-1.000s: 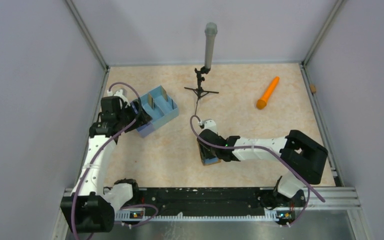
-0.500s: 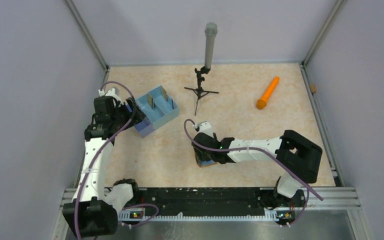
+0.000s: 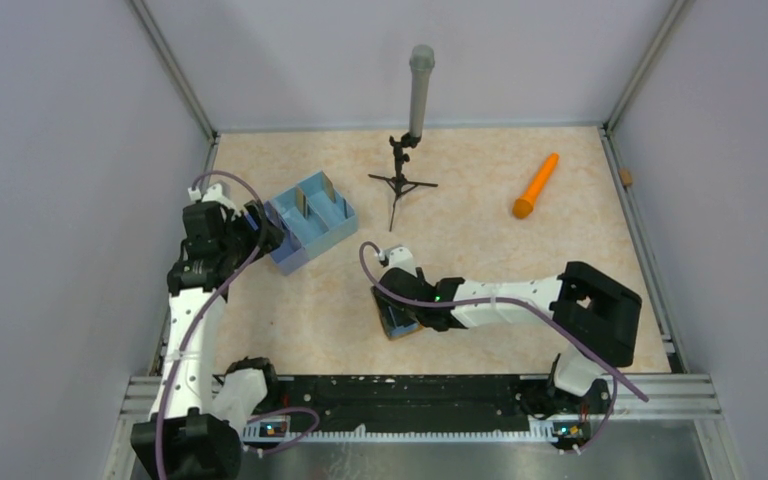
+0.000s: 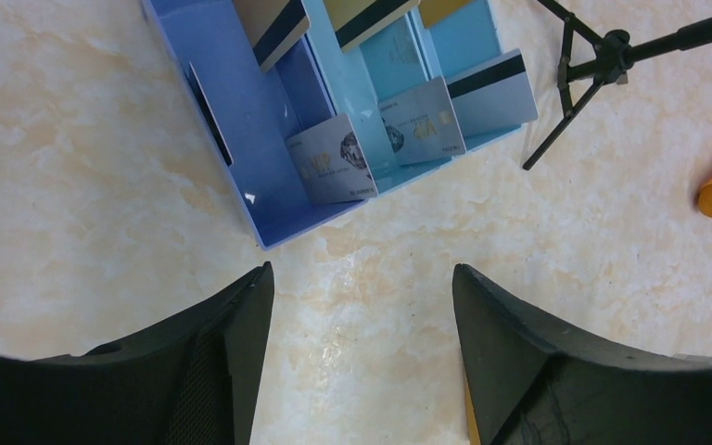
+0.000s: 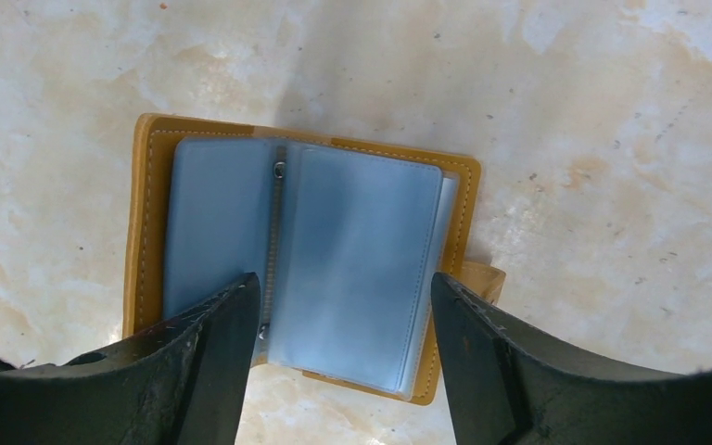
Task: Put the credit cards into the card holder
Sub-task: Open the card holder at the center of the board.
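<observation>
Blue tray (image 4: pixel 252 120) holds credit cards (image 4: pixel 334 171); card holder (image 5: pixel 301 260) lies open.

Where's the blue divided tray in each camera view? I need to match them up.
Top external: blue divided tray sits left of centre, towards the left wall.
Left wrist: tray at top centre, cards leaning inside.
Right wrist: not in it.
Shared landmark: black tripod, right of the tray in the top and left wrist views.
</observation>
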Available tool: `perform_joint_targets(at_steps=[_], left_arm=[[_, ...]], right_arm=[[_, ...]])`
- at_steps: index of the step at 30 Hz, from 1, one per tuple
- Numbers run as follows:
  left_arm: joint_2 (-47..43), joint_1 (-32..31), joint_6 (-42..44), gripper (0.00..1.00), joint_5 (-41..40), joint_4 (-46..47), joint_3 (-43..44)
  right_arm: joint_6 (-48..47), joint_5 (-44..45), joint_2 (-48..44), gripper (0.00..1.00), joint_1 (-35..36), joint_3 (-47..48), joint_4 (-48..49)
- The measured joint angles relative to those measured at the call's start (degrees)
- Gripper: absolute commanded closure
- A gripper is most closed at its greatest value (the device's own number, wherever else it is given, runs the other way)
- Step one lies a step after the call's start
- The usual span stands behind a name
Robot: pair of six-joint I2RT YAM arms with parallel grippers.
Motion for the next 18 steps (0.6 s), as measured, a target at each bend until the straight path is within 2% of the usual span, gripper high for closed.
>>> perform_joint_targets(at_steps=[6,10,14,18], left_arm=[[-1.9,-0.1,-0.1,0.31,2.1,-1.3,-1.1],[-6.9,-2.9,-1.7,0.31,3.2,-1.7,-3.5],[-11.2,-13.9,-6.8,0.3,1.8,-1.8,-8.1],[-11.1,-25.8,-13.5,0.29,-0.5,-0.8,-12.0]], right_arm=[[-0.9,-2.6,2.2,0.3,0.3,0.4,2.6],[-1.1,-3.2,3.3,0.3,0.5,0.9,3.2],[-1.3,-3.3,4.5,0.3,0.5,1.9,4.4],[-1.1,-3.3,4.5,0.29,0.6,1.9,4.5]])
